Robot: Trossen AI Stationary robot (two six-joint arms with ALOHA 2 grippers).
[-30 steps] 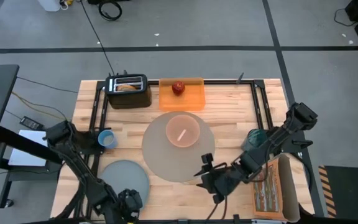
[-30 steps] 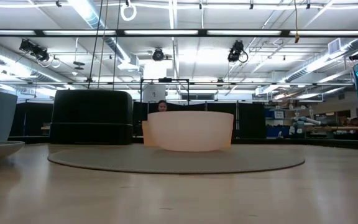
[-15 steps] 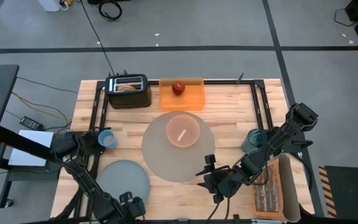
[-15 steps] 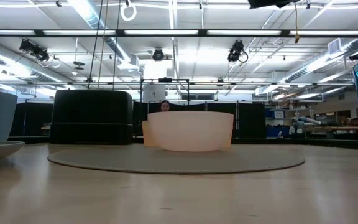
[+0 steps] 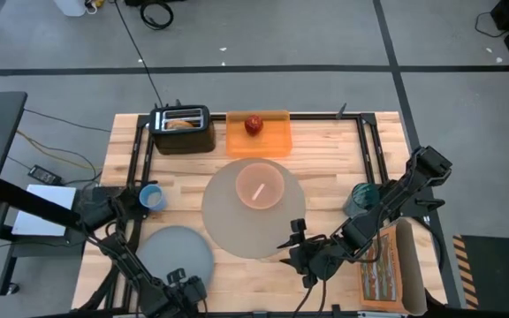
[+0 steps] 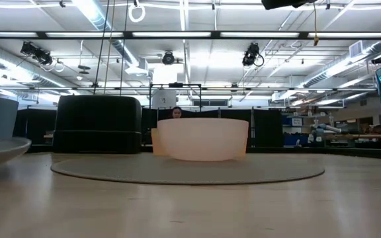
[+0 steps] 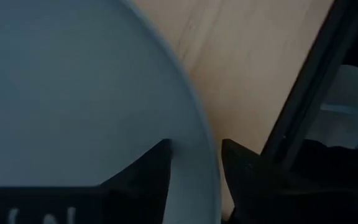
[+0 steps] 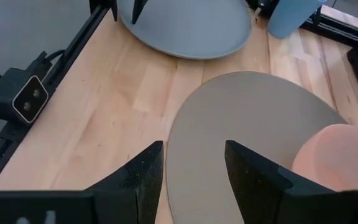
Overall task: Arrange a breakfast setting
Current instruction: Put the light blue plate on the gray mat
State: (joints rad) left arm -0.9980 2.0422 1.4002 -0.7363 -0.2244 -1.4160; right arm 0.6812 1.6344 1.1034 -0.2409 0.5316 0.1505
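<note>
The blue-grey plate (image 5: 177, 252) lies bare at the table's near left, and my left gripper (image 5: 182, 283) stands at its near rim, pointing steeply down. The large grey mat (image 5: 237, 225) lies in the middle. The pink bowl (image 5: 260, 185) rests on it with the spoon (image 5: 257, 190) inside. My right gripper (image 5: 295, 244) hangs open above the mat's near right edge (image 8: 194, 155), holding nothing. The small blue cup (image 5: 152, 197) stands left of the mat. The red apple (image 5: 253, 124) sits on an orange tray (image 5: 277, 137) at the far edge. My left gripper (image 7: 194, 165) has the plate's rim (image 7: 197, 155) between its two fingers, one finger (image 7: 157, 165) over the plate's inner face and the other (image 7: 241, 168) outside the edge. The fingers come from above. In the low view the plate's rim (image 6: 18, 142) stands off the table.
A black toaster (image 5: 182, 130) with something brown in its slot stands at the far left. A teal glass (image 5: 363, 196) and a cardboard box (image 5: 391, 269) are at the right. Black frame rails (image 5: 136, 168) run along the table's left, far and right sides.
My left gripper has sunk toward the plate's near rim and tipped to point more steeply down. In the low view the plate's rim now stands higher than before and hides more of the cup behind it.
</note>
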